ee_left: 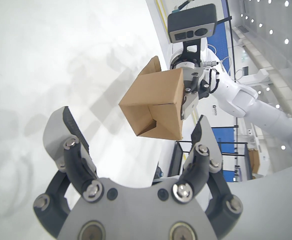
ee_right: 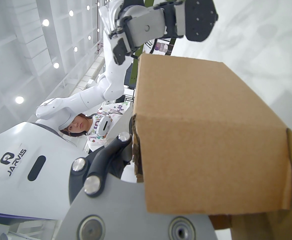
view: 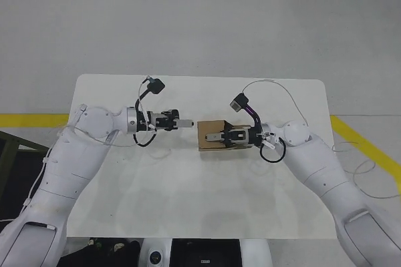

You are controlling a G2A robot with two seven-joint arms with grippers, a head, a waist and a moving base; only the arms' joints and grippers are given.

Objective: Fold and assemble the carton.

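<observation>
White worktop (view: pixel 187 200) is spread below both arms, and the brown cardboard carton (view: pixel 207 145) is held clear of it, above its middle. The right pincer (view: pixel 214 137) is closed on the carton, with one finger laid along the top wall in the top view and the box drawn back against the palm in the right wrist view. The left pincer (view: pixel 187 123) is held with its jaws spread and nothing between them. It is level with the carton and just beside the end that faces it, but apart from the cardboard. On that near end, the end flaps (ee_left: pixel 158 123) are seen folded inward across the opening, though a dark gap is left where they meet. At the end away from the left pincer, more than one flap (ee_left: pixel 154 66) is stood outward. The step in hand is judged to be the closing of the carton's ends, with the tube already squared and the work perhaps halfway through. For the next move, the left pincer would probably need to be brought straight ahead onto the near flaps so that they are pressed flush. A firm counter-hold by the right pincer would be called for, since a thin wall may buckle or slip under the push.
</observation>
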